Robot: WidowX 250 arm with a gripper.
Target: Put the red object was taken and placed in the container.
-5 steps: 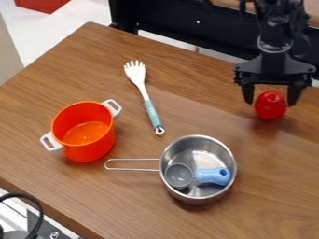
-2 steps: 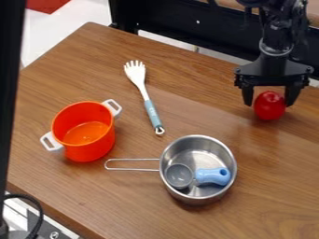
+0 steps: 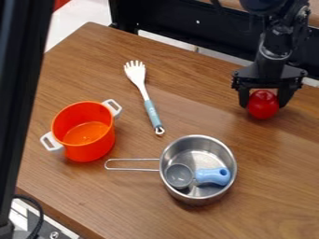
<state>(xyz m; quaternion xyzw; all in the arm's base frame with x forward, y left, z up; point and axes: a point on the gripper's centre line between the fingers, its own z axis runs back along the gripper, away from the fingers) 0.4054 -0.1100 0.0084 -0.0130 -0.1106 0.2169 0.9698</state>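
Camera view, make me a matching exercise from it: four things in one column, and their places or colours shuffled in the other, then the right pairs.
Things:
1. Red object
2. Two-handled pot
3. Fork-like utensil
4. Scoop

Places and colours:
A. White tines, blue-grey handle
B. Inside the steel pan
C. Between the jaws of the gripper
D. Orange with white handles

Right pairs: 1-C, 2-D, 3-A, 4-B.

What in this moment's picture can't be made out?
Camera view:
- Red object: its underside faces away, so contact with the table is unclear.
- Steel pot: part of its floor is hidden by the grey cup and blue handle.
- Fork: handle print too small.
- Dark post: cut off by the left edge.
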